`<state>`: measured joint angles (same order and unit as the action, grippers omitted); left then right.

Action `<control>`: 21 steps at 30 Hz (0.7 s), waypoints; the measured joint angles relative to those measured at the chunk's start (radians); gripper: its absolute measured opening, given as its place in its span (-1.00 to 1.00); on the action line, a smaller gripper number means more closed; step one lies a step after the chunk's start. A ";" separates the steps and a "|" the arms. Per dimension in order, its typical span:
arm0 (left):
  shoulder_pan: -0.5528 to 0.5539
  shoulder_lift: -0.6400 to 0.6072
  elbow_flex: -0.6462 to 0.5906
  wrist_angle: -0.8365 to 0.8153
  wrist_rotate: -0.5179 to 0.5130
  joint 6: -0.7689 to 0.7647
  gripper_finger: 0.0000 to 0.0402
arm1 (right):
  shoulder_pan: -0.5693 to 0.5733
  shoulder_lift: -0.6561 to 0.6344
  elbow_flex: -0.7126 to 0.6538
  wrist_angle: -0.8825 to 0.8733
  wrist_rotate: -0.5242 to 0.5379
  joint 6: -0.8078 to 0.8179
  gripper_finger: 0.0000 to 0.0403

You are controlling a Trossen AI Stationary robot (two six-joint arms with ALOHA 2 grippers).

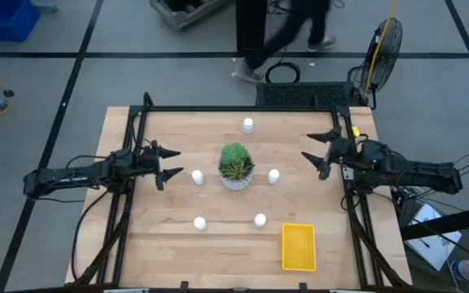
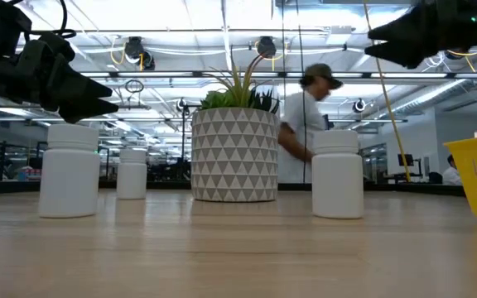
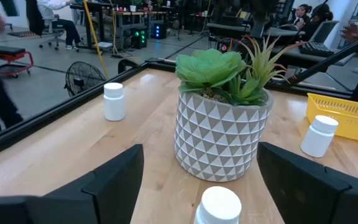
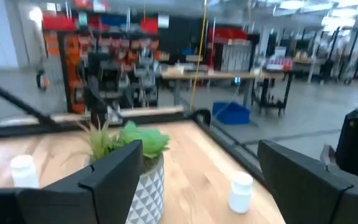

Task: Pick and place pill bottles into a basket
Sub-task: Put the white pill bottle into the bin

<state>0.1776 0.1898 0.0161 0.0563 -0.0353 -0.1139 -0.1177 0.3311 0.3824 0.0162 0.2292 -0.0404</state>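
I judge nothing is picked yet — five pill bottles (image 1: 198,177) stand around the plant (image 1: 236,165), the basket (image 1: 298,247) empty. Left gripper (image 1: 172,163) and right gripper (image 1: 316,148) hover with fingers apart — next I line the left over its nearest bottle.

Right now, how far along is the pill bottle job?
Nothing done: the shallow yellow rectangular basket holds nothing. All five small white capped pill bottles stand on the wooden table around the potted plant. In hand: nothing; left gripper and right gripper are open. Left: all five.
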 joint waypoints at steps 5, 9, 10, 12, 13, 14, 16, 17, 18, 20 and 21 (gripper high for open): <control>0.000 0.000 0.000 0.000 0.000 0.000 0.60 | -0.010 0.222 0.146 0.000 -0.002 -0.069 0.53; 0.000 0.000 0.000 0.000 0.000 0.000 0.60 | -0.088 0.370 0.305 -0.024 -0.004 -0.124 0.53; 0.000 0.000 0.000 0.000 0.000 0.000 0.59 | -0.117 0.403 0.352 -0.049 -0.020 -0.137 0.53; 0.000 0.000 0.000 0.000 0.000 0.000 0.59 | -0.189 0.467 0.453 -0.114 -0.090 -0.152 0.53; 0.000 0.000 0.000 0.000 0.000 0.000 0.58 | -0.227 0.500 0.500 -0.146 -0.137 -0.155 0.53; 0.000 0.000 0.000 0.000 0.000 0.000 0.58 | -0.264 0.535 0.546 -0.177 -0.180 -0.156 0.53; 0.000 0.000 0.000 0.000 0.000 0.000 0.58 | -0.337 0.601 0.633 -0.224 -0.264 -0.156 0.53; 0.000 0.000 0.000 0.000 0.000 0.000 0.59 | -0.369 0.633 0.670 -0.241 -0.298 -0.156 0.53; 0.000 0.000 0.000 0.000 0.000 0.000 0.60 | -0.398 0.662 0.702 -0.252 -0.326 -0.161 0.53; 0.000 0.000 0.000 0.000 0.000 0.000 0.61 | -0.454 0.720 0.761 -0.266 -0.373 -0.178 0.53; 0.000 0.000 0.000 0.000 0.000 0.000 0.61 | -0.479 0.750 0.785 -0.274 -0.389 -0.186 0.53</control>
<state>0.1776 0.1896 0.0160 0.0563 -0.0357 -0.1135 -0.5971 1.0808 1.1679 -0.2575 -0.1598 -0.2259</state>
